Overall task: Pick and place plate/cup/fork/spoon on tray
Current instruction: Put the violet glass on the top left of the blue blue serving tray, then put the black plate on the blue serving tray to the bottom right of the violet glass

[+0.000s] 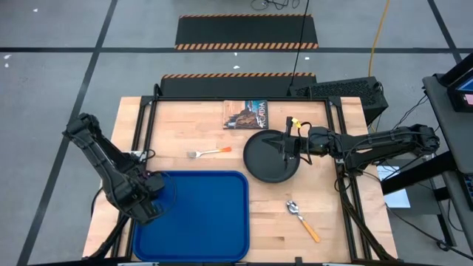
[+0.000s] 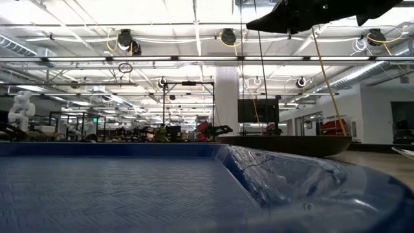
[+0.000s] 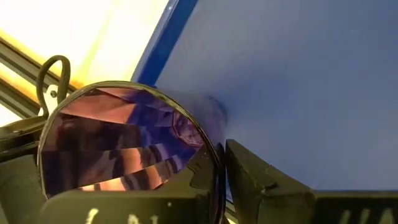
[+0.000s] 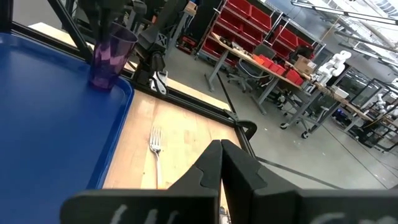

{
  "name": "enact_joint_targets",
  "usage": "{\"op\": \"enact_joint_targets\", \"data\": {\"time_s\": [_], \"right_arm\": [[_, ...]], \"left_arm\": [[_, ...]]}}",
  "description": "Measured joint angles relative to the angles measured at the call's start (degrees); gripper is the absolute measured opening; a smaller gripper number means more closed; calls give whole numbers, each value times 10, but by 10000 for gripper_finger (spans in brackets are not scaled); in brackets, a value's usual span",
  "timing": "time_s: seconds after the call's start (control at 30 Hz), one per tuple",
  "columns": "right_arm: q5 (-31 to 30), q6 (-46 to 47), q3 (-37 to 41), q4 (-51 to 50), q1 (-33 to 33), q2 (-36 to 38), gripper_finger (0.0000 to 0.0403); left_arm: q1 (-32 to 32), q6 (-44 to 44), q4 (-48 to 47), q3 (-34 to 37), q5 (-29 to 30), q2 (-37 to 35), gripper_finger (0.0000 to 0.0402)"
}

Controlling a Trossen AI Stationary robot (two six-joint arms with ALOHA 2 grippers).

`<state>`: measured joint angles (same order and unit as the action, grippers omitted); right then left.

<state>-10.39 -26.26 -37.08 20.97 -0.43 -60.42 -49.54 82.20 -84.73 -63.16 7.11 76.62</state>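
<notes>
Wooden boards make up our table top (image 1: 325,222), and the big blue tray (image 1: 214,222) sits at its near left part, so we tell every place from that tray. Our left gripper (image 1: 151,191) hangs over the tray's left edge with its fingers closed on the purple cup (image 4: 112,55), and the cup stands on the tray floor by that corner. From the right wrist view we see the cup upright on the tray. So 1 of the 4 things looks nearly placed. Our right gripper (image 1: 287,146) is off to the right of the tray, just past its far right corner, right over the black plate (image 1: 272,157). Its fingers look pressed together in the right wrist view, and they do not pinch the plate's rim. The plate is just beside the tray, almost touching that corner. This is what the next move turns on: the plate must go left and toward the near side to reach the tray, and the right arm is the closer one. The fork (image 1: 207,153) lies just beyond the tray's far edge, its long way running along that edge. The spoon (image 1: 303,219) lies well to the right of the tray, slanting.
</notes>
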Motion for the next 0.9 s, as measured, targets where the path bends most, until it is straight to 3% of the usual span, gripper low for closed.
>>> {"op": "enact_joint_targets", "data": {"time_s": [0.2,0.4,0.6,0.9], "right_arm": [[0,0,0,0,0,0,0],[1,4,0,0,0,0,0],[1,25,0,-10,0,0,0],[-3,113,0,-53,26,0,0]], "left_arm": [[0,0,2,4,0,0,52],[0,2,-8,2,-2,0,113],[29,-54,-55,-43,-37,-1,163],[65,-136,-52,-111,11,-26,172]]}}
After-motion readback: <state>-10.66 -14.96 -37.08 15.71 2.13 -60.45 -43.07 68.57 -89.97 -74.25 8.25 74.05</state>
